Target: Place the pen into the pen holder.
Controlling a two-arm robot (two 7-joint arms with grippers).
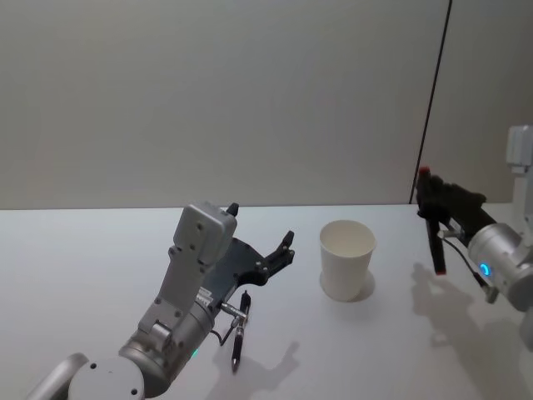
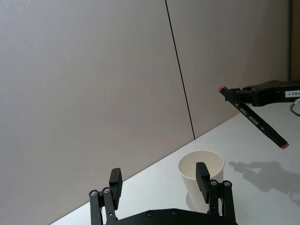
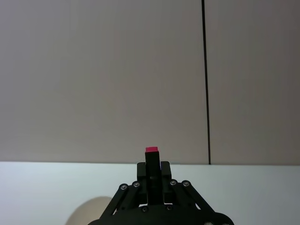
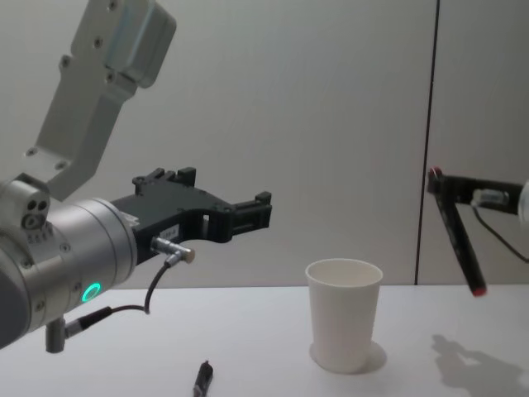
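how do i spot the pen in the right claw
On the white table, find the white paper cup; to the robot's right of it the right claw hangs in the air, shut on a black pen. It's held nearly upright with red ends, unlike the other pen lying flat near the open left claw.

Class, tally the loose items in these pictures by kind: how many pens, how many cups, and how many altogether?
Pens: 2, a red-tipped pen gripped by the right gripper above the table, and a dark pen lying on the table near the open left gripper.
Cups: 1, a white paper cup standing upright on the table.
Total: 3
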